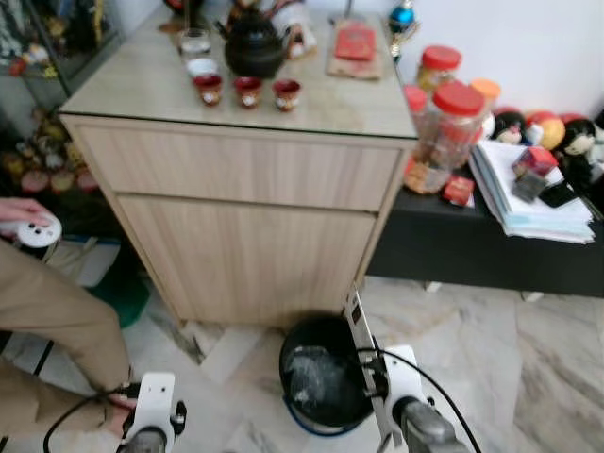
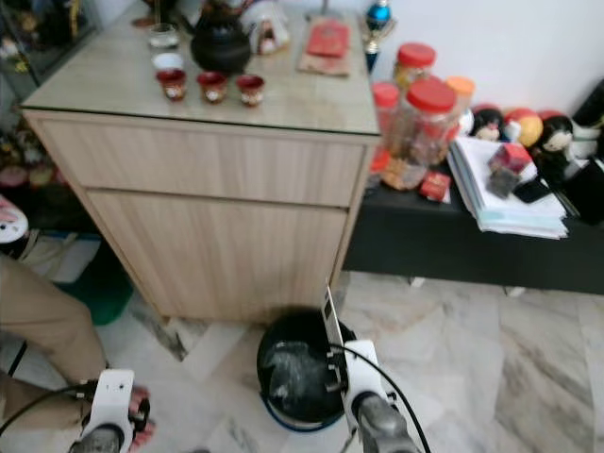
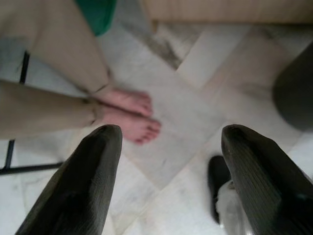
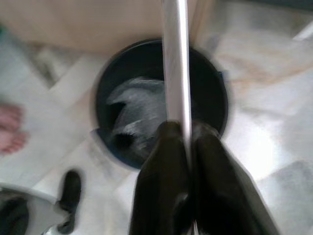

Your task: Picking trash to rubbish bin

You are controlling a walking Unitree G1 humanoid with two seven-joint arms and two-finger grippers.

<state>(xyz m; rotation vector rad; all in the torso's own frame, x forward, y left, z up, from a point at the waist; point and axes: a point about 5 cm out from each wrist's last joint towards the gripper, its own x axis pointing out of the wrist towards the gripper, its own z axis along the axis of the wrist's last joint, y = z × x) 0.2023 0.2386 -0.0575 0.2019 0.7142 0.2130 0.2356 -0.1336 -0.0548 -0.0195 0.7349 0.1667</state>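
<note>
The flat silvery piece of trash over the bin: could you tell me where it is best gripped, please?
Grip the flat silvery piece by its middle, edge-on, as the right gripper does: thin, it fits between shut fingers while its length hangs over the black bin.

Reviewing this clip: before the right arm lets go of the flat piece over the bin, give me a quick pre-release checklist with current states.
1. Right gripper shut on the flat silver strip: ok.
2. Strip over the black bin's opening: ok in the right wrist view; its top end reaches past the rim towards the cabinet.
3. Bin has room: cannot tell; a crumpled bag lies inside.
4. Person's feet clear of the bin: ok.
5. Left gripper open, holding nothing: ok.
</note>
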